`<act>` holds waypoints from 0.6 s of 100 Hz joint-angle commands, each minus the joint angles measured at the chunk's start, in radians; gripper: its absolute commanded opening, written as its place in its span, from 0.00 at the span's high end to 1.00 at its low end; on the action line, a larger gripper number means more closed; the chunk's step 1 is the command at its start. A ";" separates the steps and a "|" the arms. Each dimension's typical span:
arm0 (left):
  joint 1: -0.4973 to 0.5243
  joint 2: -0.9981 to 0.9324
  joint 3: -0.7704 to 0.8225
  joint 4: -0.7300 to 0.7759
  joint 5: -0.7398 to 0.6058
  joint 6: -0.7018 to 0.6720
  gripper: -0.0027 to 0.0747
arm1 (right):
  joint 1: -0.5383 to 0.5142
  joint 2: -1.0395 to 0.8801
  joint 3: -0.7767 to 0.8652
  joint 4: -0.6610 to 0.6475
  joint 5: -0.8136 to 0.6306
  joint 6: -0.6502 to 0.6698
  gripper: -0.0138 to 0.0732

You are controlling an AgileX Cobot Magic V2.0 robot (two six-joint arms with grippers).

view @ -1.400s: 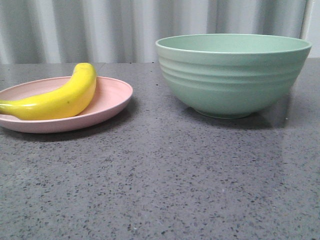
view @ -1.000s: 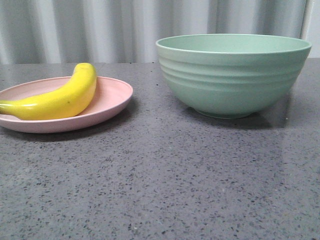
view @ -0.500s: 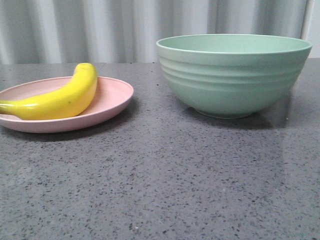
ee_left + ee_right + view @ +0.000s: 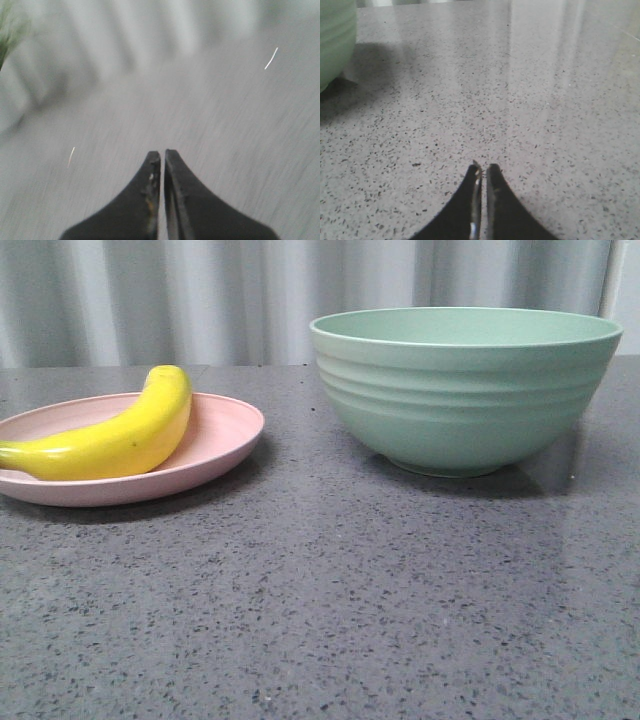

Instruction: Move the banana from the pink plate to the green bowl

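Since the earlier front frames almost nothing is shifting for us: the banana [image 4: 110, 440] is still lying on the pink plate [image 4: 225, 440] at the left of the frame, and the green bowl [image 4: 465, 390] is standing at the upper right, well apart from the plate. Our left gripper [image 4: 162, 157] is showing its fingers pressed together and empty against a smeared background, so we are probably swinging it. Our right gripper [image 4: 483, 170] is also closed, hovering over the speckled countertop [image 4: 530, 100]. The transfer is not yet begun.
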 commanded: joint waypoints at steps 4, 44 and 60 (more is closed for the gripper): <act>-0.005 -0.032 0.025 0.042 -0.383 -0.009 0.99 | -0.005 -0.018 0.026 -0.010 -0.018 -0.006 0.92; -0.005 -0.009 0.025 0.078 -0.617 -0.009 0.99 | -0.005 -0.018 0.026 -0.010 -0.018 -0.006 0.92; -0.005 -0.009 0.025 0.078 -0.617 -0.009 0.99 | -0.005 -0.018 0.026 -0.010 -0.018 -0.006 0.92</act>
